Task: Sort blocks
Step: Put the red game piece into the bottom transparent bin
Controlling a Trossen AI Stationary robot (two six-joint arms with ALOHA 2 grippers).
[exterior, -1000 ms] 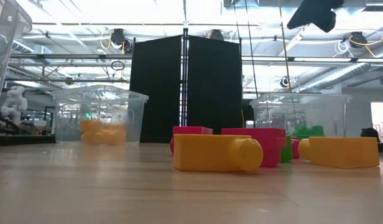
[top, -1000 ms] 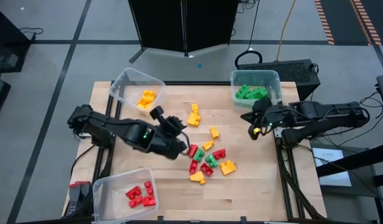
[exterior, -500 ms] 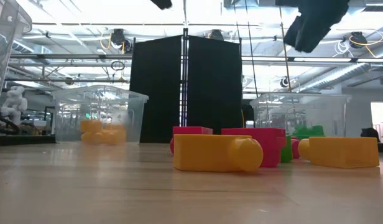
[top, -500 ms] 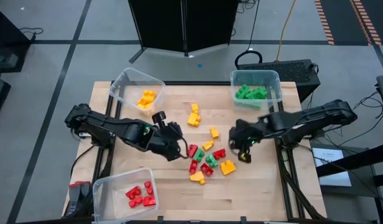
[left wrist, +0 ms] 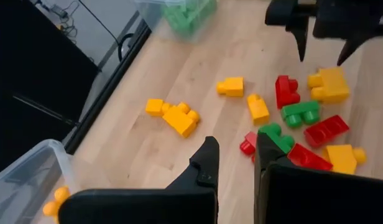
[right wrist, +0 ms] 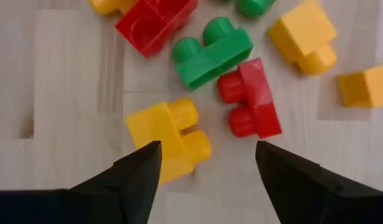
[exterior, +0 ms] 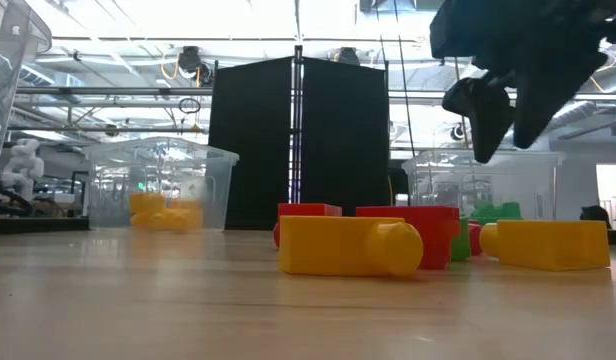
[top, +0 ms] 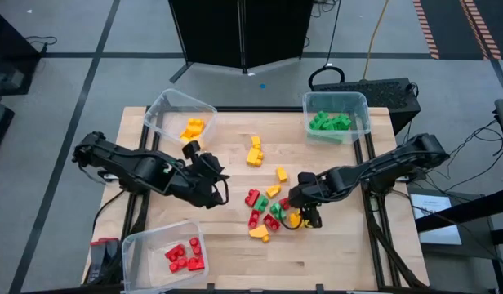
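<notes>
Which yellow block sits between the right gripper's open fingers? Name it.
The yellow block at the pile's right edge, directly under the right gripper, beside a red block. The other yellow ones lie farther off, outside the fingers.

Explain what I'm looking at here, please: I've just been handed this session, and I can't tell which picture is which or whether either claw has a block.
Two dark robot arms work at a wooden table, sorting toy blocks by colour. The overhead picture shows everything: the left arm on the left, the right arm on the right. The low picture looks level across the tabletop. The other two come from cameras on each wrist.

Clear bins sit at three corners: the yellow bin, the green bin and the red bin. A loose pile of mixed blocks lies mid-table.

The right claw is open, empty, and poised over the pile; its wrist camera shows a yellow block between its fingers. The left claw is shut beside the pile, and I see no block in it.
</notes>
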